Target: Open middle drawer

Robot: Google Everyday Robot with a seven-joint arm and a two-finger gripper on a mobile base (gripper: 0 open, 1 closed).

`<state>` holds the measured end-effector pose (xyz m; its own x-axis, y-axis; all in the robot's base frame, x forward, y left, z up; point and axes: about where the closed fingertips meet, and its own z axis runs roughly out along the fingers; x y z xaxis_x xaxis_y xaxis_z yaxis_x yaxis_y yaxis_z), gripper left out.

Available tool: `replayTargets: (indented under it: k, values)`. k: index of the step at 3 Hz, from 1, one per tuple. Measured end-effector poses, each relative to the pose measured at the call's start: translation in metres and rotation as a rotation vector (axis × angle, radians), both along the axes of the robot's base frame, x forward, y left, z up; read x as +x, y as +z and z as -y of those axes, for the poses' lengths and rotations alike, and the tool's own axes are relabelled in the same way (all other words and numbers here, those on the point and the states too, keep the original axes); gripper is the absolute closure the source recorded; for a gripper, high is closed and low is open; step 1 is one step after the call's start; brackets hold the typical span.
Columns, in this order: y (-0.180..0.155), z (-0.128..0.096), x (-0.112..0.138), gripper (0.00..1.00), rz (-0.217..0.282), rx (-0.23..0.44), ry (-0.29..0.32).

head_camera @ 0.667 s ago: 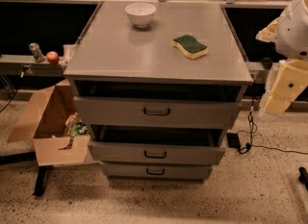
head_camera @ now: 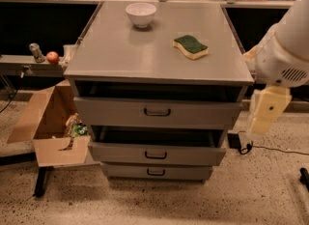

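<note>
The robot's cream-coloured gripper (head_camera: 266,115) hangs pointing down at the right side of the grey metal cabinet (head_camera: 116,55), apart from it and holding nothing. I cannot tell if it is released or clenched.

The wide grey metal middle drawer (head_camera: 193,154), with a small dark loop handle (head_camera: 155,155), lies to the left of the gripper and a little lower. It is partly open, with a dark gap above its front. The taller upper grey drawer (head_camera: 111,110), directly left of the gripper, also stands forward. The shallow lowest grey drawer (head_camera: 125,171) is below it to the left.

On the cabinet top, up and left of the gripper, a green-and-yellow sponge (head_camera: 190,46) is nearer and a white round bowl (head_camera: 141,14) farther. An open brown cardboard box (head_camera: 48,122) stands on the floor, far to the left.
</note>
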<state>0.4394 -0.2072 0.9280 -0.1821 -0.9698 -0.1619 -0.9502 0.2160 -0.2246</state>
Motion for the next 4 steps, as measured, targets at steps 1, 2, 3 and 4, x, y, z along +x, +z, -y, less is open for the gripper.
replayTargets:
  k: [1,2,3,4]
  values:
    - [-0.077,-0.012,-0.005,0.0,-0.067,0.002,0.066]
    - [-0.161,-0.014,-0.014,0.0,-0.146,0.047,0.089]
    - [-0.233,-0.019,-0.021,0.0,-0.213,0.119,0.081]
    - [-0.295,-0.027,-0.026,0.0,-0.297,0.187,0.093]
